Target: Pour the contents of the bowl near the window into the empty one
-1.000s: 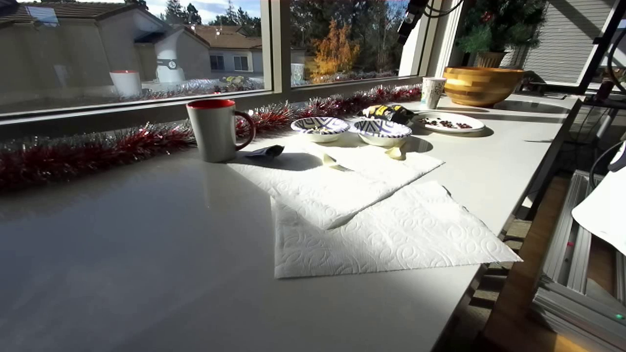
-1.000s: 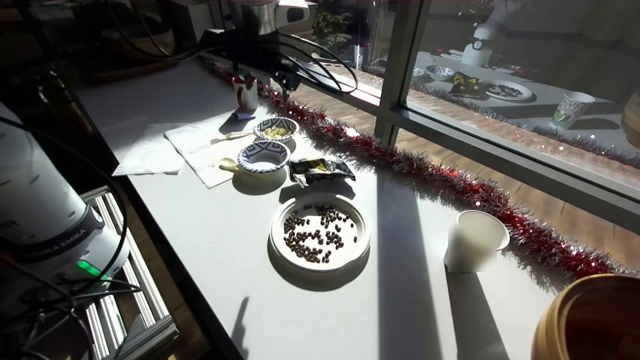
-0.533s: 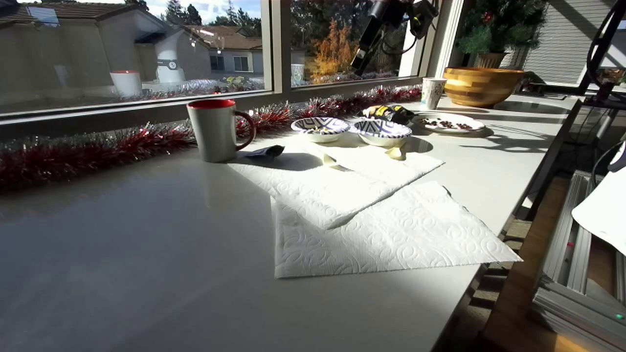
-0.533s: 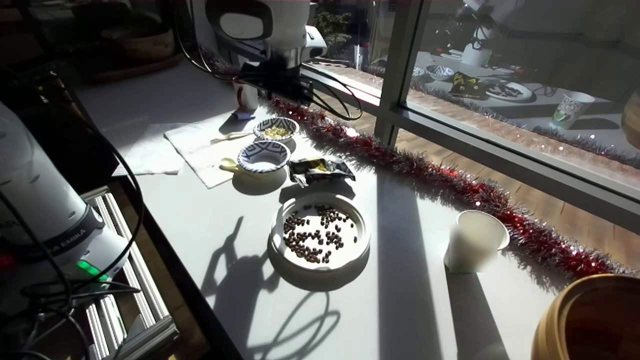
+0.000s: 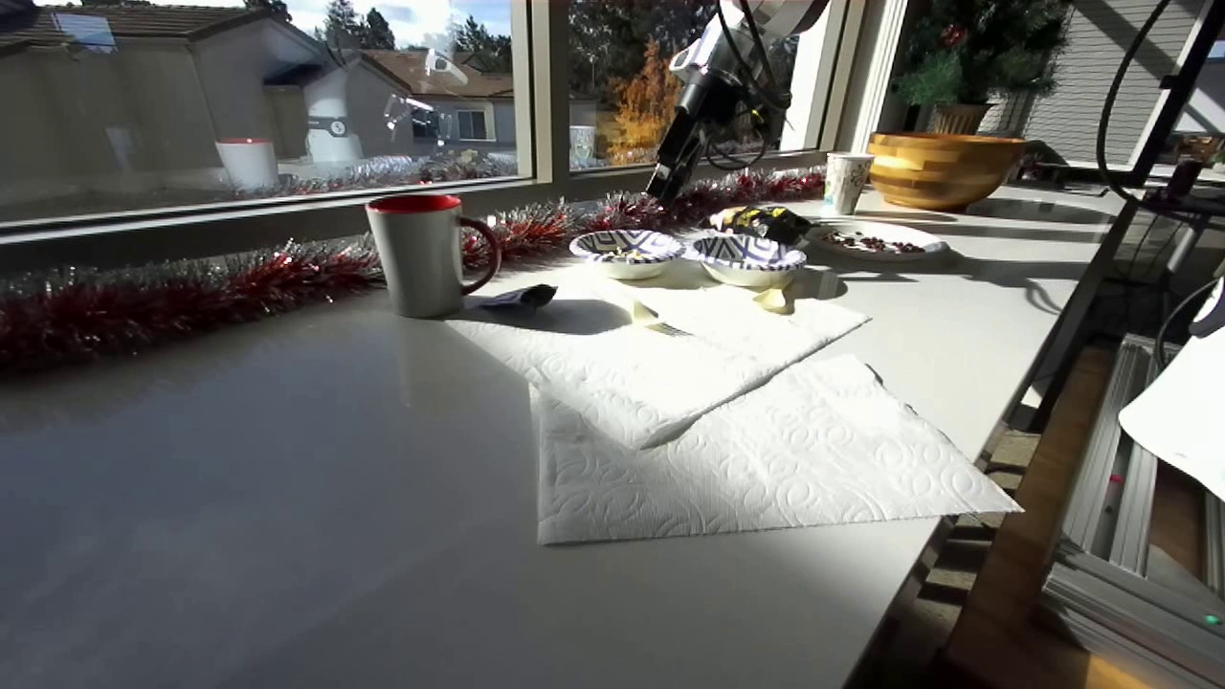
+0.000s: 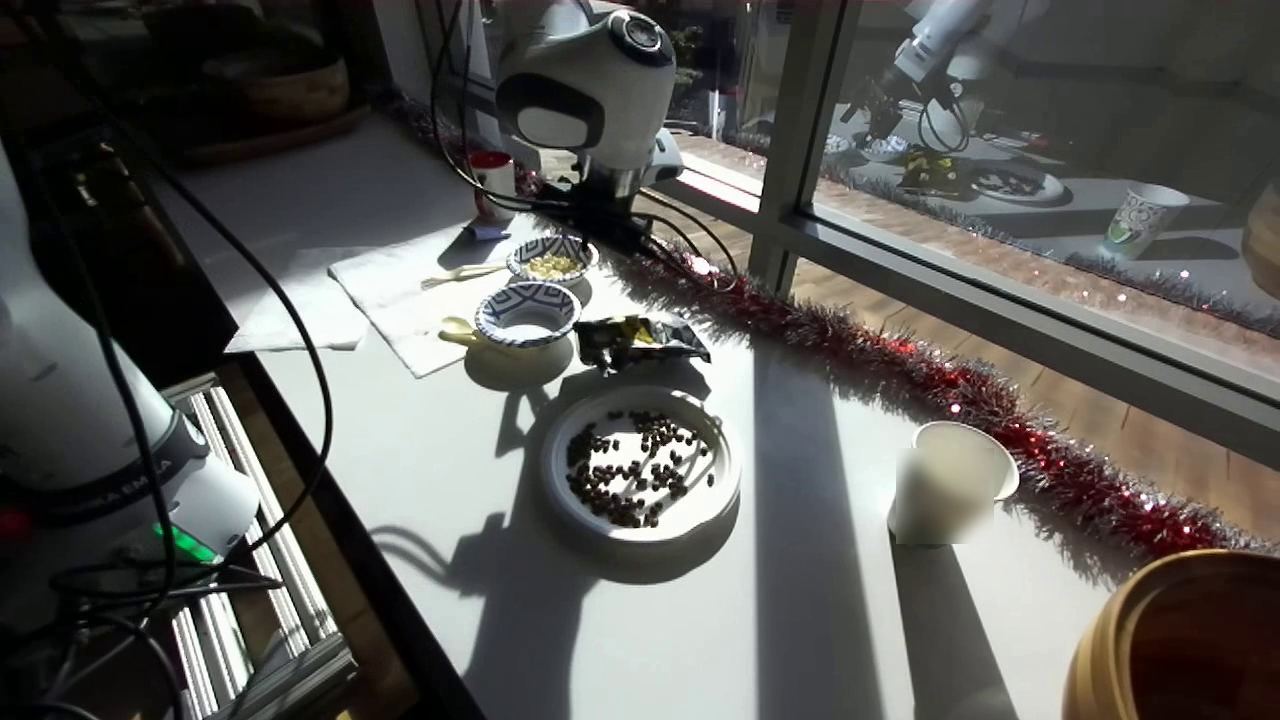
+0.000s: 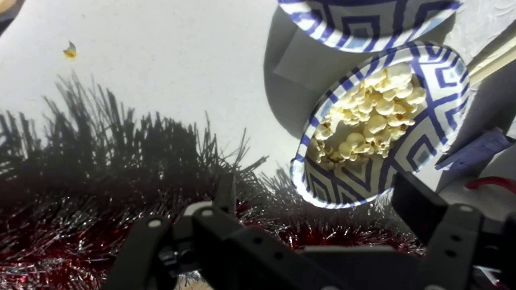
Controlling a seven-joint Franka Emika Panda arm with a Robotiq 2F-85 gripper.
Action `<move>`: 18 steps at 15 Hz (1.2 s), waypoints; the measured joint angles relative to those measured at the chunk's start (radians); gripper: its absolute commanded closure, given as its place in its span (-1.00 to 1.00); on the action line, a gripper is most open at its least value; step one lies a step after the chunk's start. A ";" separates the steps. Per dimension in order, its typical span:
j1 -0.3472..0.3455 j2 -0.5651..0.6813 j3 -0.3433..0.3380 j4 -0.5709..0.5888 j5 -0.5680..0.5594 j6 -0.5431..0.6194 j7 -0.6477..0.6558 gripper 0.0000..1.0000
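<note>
Sunlit and white, the table [image 6: 660,640] has tinsel [image 6: 870,352] along one side. Over that tinsel, in the wrist view, the gripper [image 7: 320,193] holds nothing, its jaws spread wide. Just ahead of it sits the filled bowl [image 7: 411,149], popcorn [image 7: 375,123] inside; farther out, beside that, the empty bowl [image 6: 528,300]. I'd judge this the approach, with no grasp made. Next it likely must descend astride the nearest rim, then close gently, keeping the bowl level.
</note>
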 measured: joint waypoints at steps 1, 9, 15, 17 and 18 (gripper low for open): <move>-0.018 0.024 0.023 0.017 0.005 0.000 0.000 -1.00; -0.096 0.133 0.110 0.116 0.017 -0.088 0.019 -0.63; -0.129 0.170 0.121 0.154 0.047 -0.147 0.030 -0.33; -0.131 0.178 0.123 0.159 0.054 -0.164 0.030 -0.26; -0.131 0.182 0.123 0.162 0.054 -0.175 0.031 -0.17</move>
